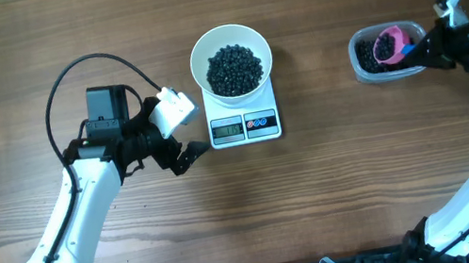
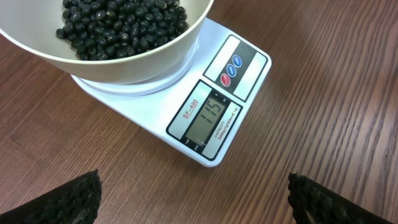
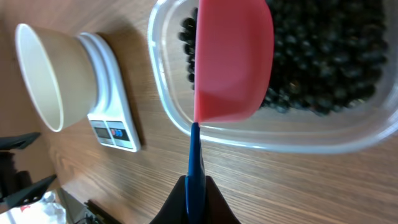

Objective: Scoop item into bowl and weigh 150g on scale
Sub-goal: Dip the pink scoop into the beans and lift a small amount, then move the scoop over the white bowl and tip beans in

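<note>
A clear plastic container (image 1: 356,59) with rounded corners stands at the upper right of the overhead frame on the brown wood-grain table (image 1: 340,192). A pink scoop (image 1: 386,46) (its thin handle blue) sits over the container's opening.

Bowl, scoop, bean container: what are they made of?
bowl: opaque off-white, low sheen; plastic or ceramic, can't tell.
scoop: smooth pink plastic by the look, with a thin blue handle.
container: clear plastic; the beans show through its wall.
</note>
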